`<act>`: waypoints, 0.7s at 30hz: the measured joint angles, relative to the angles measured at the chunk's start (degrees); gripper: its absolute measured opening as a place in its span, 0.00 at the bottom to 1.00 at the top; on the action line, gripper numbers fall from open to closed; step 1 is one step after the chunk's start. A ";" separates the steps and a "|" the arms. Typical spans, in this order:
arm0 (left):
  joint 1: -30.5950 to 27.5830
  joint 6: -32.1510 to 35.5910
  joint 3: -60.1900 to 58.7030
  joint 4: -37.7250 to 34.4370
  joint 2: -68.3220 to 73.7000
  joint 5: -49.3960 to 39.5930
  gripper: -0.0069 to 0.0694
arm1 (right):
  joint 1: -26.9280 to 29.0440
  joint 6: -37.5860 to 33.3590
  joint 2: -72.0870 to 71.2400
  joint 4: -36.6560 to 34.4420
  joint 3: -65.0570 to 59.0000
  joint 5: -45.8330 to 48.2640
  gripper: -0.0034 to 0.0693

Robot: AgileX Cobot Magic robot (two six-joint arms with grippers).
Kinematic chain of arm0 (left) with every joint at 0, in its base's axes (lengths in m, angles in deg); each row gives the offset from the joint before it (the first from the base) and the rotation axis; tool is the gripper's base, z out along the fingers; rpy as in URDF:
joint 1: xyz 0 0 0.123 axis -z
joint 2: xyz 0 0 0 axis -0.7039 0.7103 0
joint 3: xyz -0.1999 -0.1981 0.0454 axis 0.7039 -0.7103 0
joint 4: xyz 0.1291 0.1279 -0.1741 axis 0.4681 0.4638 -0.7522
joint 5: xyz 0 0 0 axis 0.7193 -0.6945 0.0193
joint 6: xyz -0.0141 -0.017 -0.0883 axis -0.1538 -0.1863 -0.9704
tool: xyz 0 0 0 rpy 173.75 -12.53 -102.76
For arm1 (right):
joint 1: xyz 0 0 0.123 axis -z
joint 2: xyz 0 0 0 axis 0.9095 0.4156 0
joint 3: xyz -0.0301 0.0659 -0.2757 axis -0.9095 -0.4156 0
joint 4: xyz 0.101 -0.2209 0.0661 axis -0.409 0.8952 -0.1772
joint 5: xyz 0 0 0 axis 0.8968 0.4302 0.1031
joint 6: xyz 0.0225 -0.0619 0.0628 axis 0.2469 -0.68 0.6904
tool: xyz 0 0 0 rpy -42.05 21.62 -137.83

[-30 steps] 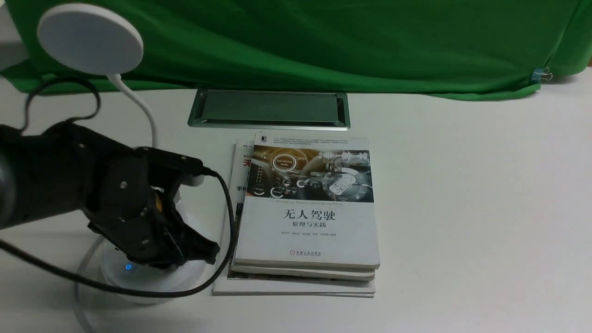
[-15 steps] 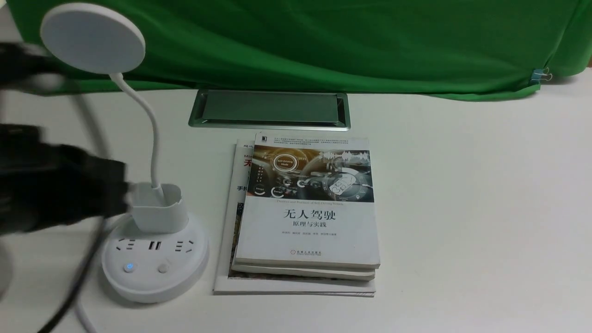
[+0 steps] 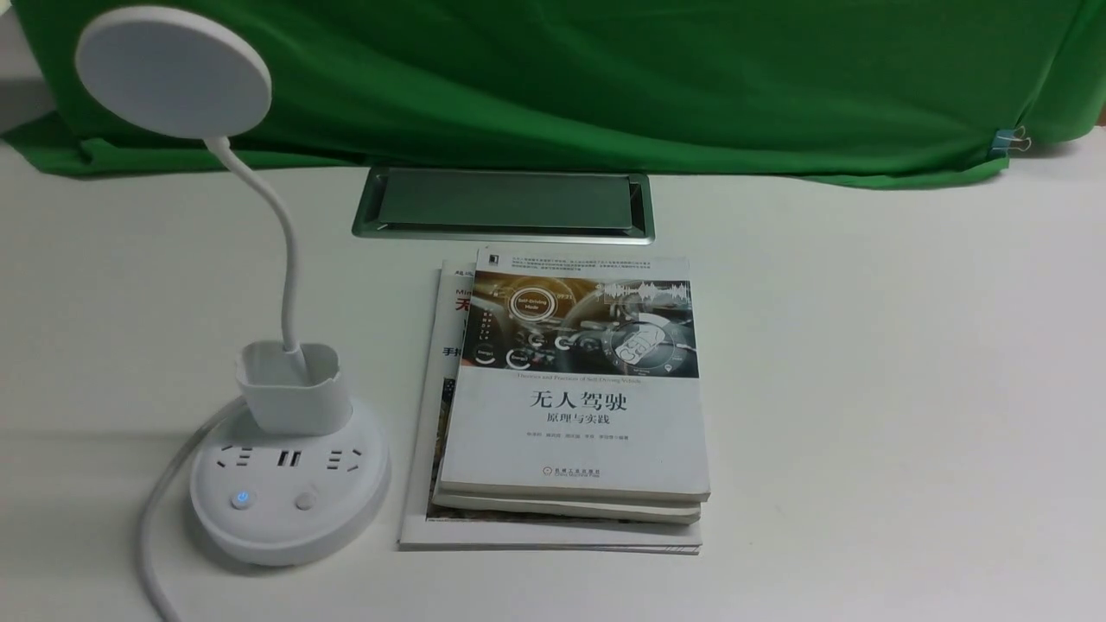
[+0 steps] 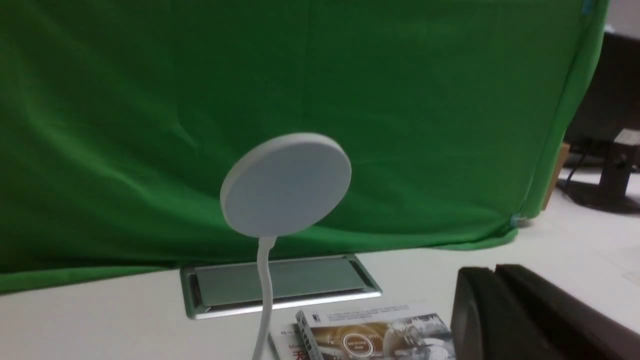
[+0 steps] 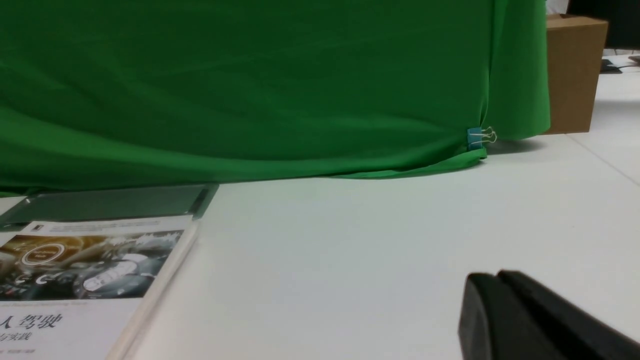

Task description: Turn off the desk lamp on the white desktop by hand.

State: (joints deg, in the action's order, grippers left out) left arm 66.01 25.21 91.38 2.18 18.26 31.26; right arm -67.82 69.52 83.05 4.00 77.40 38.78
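The white desk lamp stands at the front left of the white desktop; its disc head looks unlit and a small blue light glows on the left of the two buttons on its base. The left wrist view shows the lamp head from the front and my left gripper with its dark fingers pressed together, empty, well back from the lamp. My right gripper is shut and empty over bare desktop. Neither gripper shows in the front view.
A stack of books lies just right of the lamp base. The metal-framed grey cable hatch sits behind them. A green cloth backdrop closes the far edge. The lamp's white cord runs off the front left.
My left arm has drawn back from above the lamp base, left and out of the front view. The base is now fully uncovered; the blue button light still glows.
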 joint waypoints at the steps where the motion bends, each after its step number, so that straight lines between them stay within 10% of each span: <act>1: 0.00 0.00 -0.05 0.00 0.00 0.05 0.10 | 0.00 0.00 0.00 0.00 0.00 0.00 0.10; 9: -0.35 3.74 -4.96 2.49 -1.24 5.31 0.10 | 0.00 0.00 0.00 0.00 0.00 0.00 0.10; 13: -6.40 16.34 -15.61 1.86 -6.59 11.08 0.10 | 0.00 0.00 0.00 0.00 0.00 0.00 0.10; 21: -20.87 15.77 -33.04 1.47 -18.38 14.35 0.10 | 0.00 0.00 0.00 0.00 0.00 0.00 0.10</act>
State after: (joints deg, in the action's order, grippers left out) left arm 45.14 40.99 58.33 3.64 -0.12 45.61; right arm -67.82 69.52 83.05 4.00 77.40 38.78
